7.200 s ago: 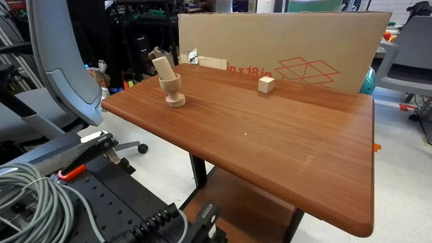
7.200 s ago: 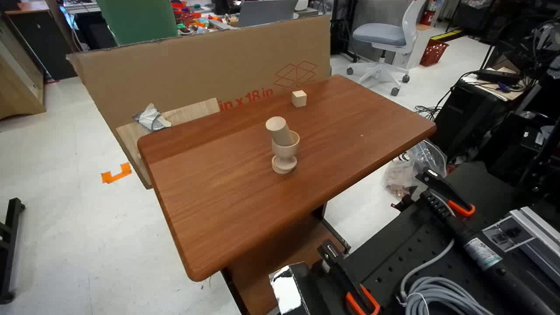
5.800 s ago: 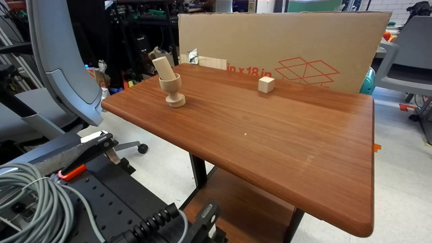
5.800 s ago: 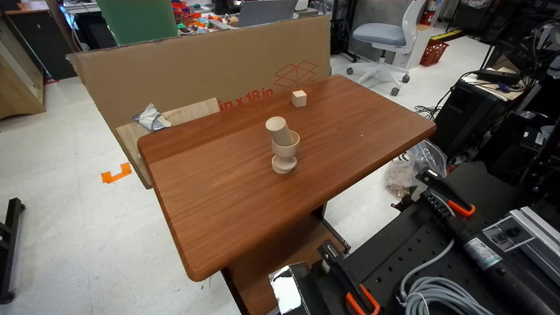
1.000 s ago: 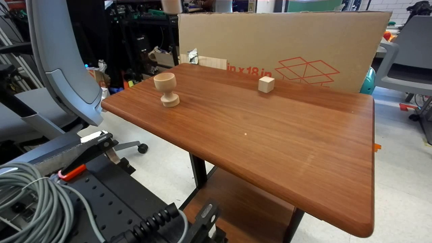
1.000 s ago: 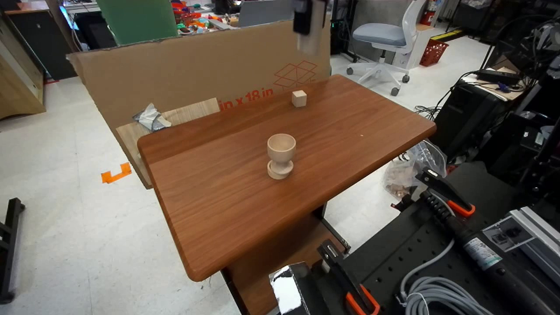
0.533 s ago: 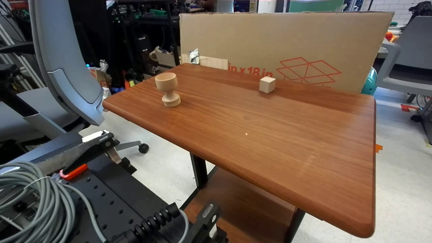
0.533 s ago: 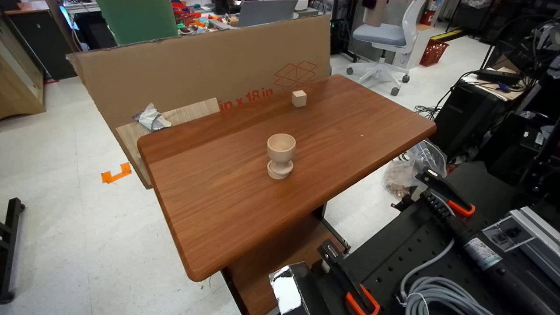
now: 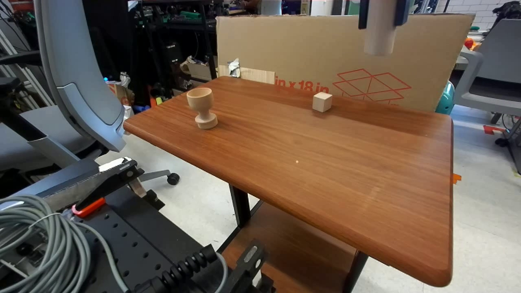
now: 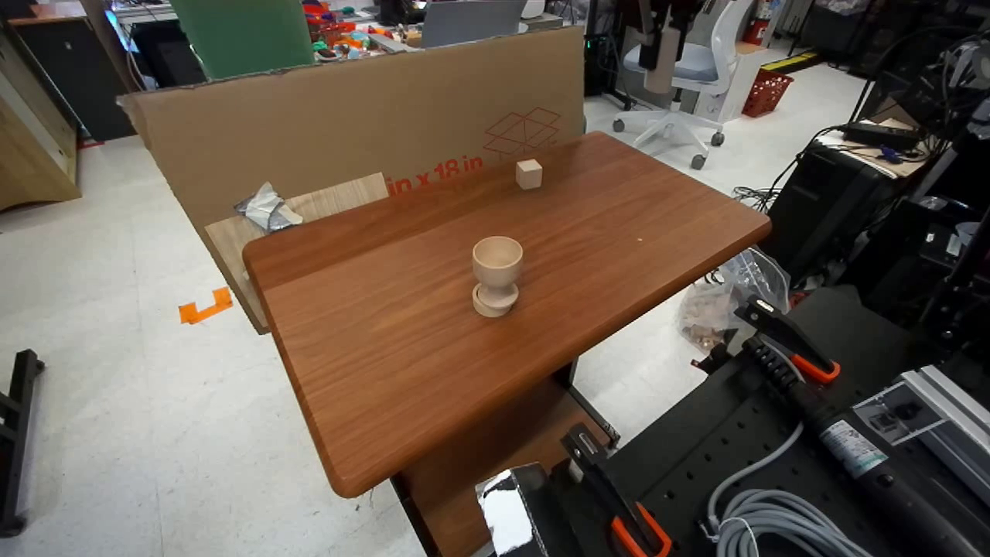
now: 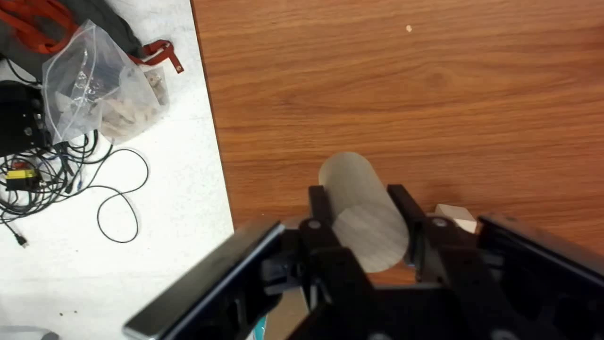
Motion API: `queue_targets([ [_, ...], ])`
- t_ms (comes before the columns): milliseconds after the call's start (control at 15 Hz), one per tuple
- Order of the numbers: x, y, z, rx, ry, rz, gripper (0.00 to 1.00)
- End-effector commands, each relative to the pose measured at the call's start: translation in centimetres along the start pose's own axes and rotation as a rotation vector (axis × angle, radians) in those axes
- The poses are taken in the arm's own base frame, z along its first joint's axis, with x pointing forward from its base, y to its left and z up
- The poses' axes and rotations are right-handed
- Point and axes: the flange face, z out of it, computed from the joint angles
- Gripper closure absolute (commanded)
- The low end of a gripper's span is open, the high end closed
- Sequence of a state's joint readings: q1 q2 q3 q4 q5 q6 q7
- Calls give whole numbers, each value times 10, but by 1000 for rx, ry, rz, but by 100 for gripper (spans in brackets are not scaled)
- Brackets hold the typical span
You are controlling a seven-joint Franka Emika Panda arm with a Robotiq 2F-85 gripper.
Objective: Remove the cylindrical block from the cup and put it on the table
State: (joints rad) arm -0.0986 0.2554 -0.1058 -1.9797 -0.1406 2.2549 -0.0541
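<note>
The cylindrical block (image 11: 365, 208), tan and smooth, hangs in the air with my gripper (image 11: 356, 189) shut on its sides. Its lower end points down at the table (image 11: 377, 94). In an exterior view the block (image 9: 379, 38) shows below dark fingers (image 9: 402, 12) at the top, in front of the cardboard. The block (image 10: 660, 73) is high beyond the table's far right corner in an exterior view. The footed wooden cup (image 9: 200, 101) stands upright with nothing inside near one end of the reddish-brown table (image 9: 325, 171). From the wrist, the cup is out of view.
A small tan cube (image 9: 322, 101) sits near the table's back edge; from the wrist, this cube (image 11: 455, 217) is right of my fingers, partly covered. A cardboard panel (image 10: 348, 124) stands along the back edge. A black bench with clamps (image 10: 619, 495) is in front.
The block leaned in the cup several seconds ago; now my gripper holds it aloft. Within the last second it has travelled away from above the cup's end. The cup has shifted slightly.
</note>
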Motion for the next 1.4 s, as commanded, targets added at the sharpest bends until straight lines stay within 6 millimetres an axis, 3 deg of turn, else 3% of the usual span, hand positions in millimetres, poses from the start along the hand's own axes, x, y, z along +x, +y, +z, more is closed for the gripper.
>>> queue_targets([
  [0, 30, -2, 28, -35, -37, 43, 90],
  [400, 48, -1, 90, -83, -160, 90, 90],
  [667, 52, 0, 120, -126, -224, 107, 90],
  [1067, 58, -5, 150, -190, -283, 102, 90],
  [1333, 61, -8, 157, -219, -300, 91, 90],
])
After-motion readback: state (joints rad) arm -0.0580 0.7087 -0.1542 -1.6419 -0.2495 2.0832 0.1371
